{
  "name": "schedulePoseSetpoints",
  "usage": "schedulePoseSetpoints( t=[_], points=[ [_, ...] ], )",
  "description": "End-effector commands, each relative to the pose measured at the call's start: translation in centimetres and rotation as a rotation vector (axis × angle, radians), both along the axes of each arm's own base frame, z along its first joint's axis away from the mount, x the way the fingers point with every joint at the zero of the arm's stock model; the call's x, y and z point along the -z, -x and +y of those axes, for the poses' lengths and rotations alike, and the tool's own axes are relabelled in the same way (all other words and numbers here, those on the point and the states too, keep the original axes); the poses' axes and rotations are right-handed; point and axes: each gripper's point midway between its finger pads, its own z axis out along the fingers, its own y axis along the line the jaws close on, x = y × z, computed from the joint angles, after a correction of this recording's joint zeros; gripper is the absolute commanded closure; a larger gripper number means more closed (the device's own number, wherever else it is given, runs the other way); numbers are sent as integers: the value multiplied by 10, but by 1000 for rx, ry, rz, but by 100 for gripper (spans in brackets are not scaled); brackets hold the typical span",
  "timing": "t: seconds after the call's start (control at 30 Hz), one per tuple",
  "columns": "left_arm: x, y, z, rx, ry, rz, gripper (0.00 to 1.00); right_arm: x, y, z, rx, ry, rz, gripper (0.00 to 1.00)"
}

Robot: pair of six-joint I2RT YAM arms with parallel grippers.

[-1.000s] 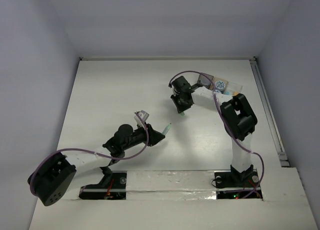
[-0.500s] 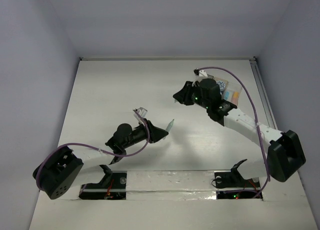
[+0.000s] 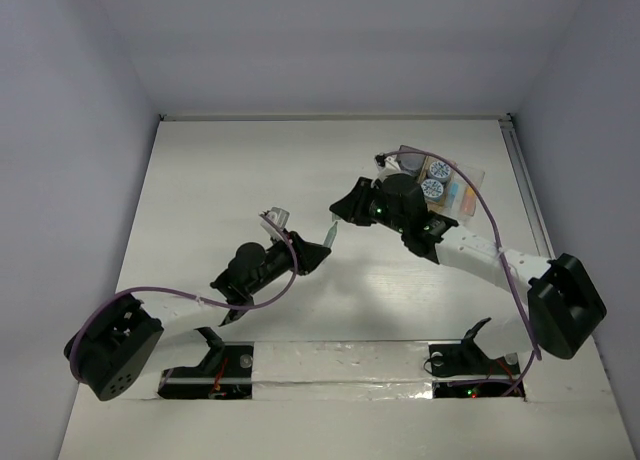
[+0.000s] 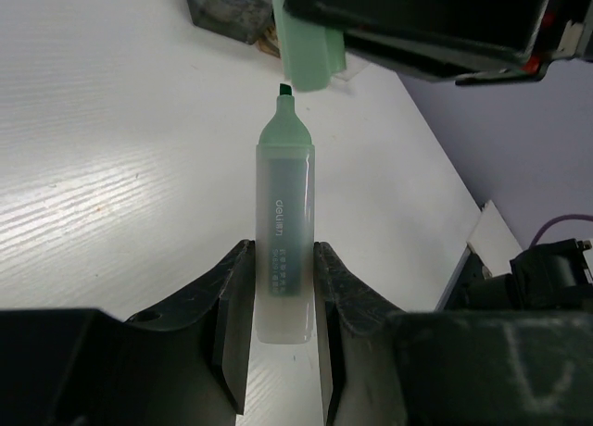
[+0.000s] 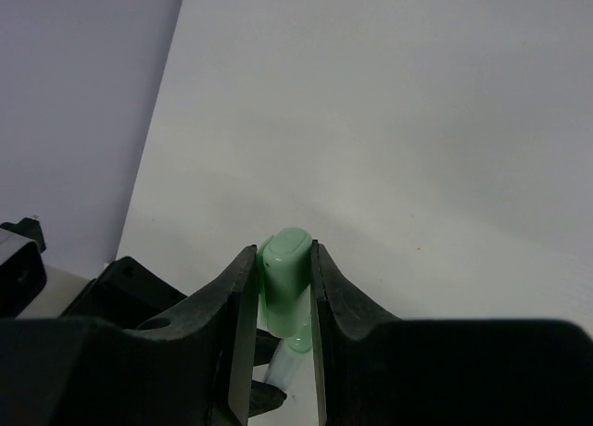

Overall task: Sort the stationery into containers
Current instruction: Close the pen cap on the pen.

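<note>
- White tabletop [image 3: 220, 180] is seen enclosed on three sides by pale lilac walls [image 3: 300, 50], with both arm bases bolted at its near edge.
- A mint green highlighter [image 4: 285, 204] is pinched at its rear end between the fingers of the left gripper [image 4: 283, 269]. The barrel is held clear of the table near its middle, and its bare chisel tip is pointed away from the left wrist.
- A matching mint green cap [image 5: 283, 282] is clamped between the two fingers of the right gripper [image 5: 284, 259]. Its closed, rounded end is turned toward the right wrist camera.
- From the left wrist, the cap's open end is seen just beside the highlighter's tip, and the tip is not seated inside it. Whether the two touch cannot be told.
- The two grippers are brought nose to nose in the overhead view, left from the near side and right from the far right.
- A row of trays [image 3: 474, 188] is set on the far right part of the table, beyond the right gripper.
- Two round jars [image 3: 433, 188] with blue-white tops are seen inside the row. Which compartment holds them cannot be told.
- Pastel sticks [image 3: 461, 193], orange and light blue, are lodged at the row's right end.
</note>
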Motion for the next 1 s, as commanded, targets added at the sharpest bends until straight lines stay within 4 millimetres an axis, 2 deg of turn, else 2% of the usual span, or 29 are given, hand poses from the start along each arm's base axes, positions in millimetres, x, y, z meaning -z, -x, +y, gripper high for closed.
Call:
schedulePoseSetpoints(
  t=[0.0, 0.2, 0.47, 0.73, 0.97],
  points=[
    [-30, -14, -3, -36, 36, -92, 100, -14, -7, 9, 33, -30, -45, 100],
    [-32, -14, -3, -33, 38, -100, 100, -4, -13, 4, 75, -9, -44, 100],
    [-33, -12, -3, -27, 39, -101, 100, -8, -15, 1, 95, -19, -66, 100],
    [-37, -12, -2, -27, 47, -111, 100, 9, -12, 8, 73, -10, -33, 100],
    [-35, -13, -2, -35, 42, -111, 100, 13, -9, 14, 56, -14, -23, 100]
  ],
)
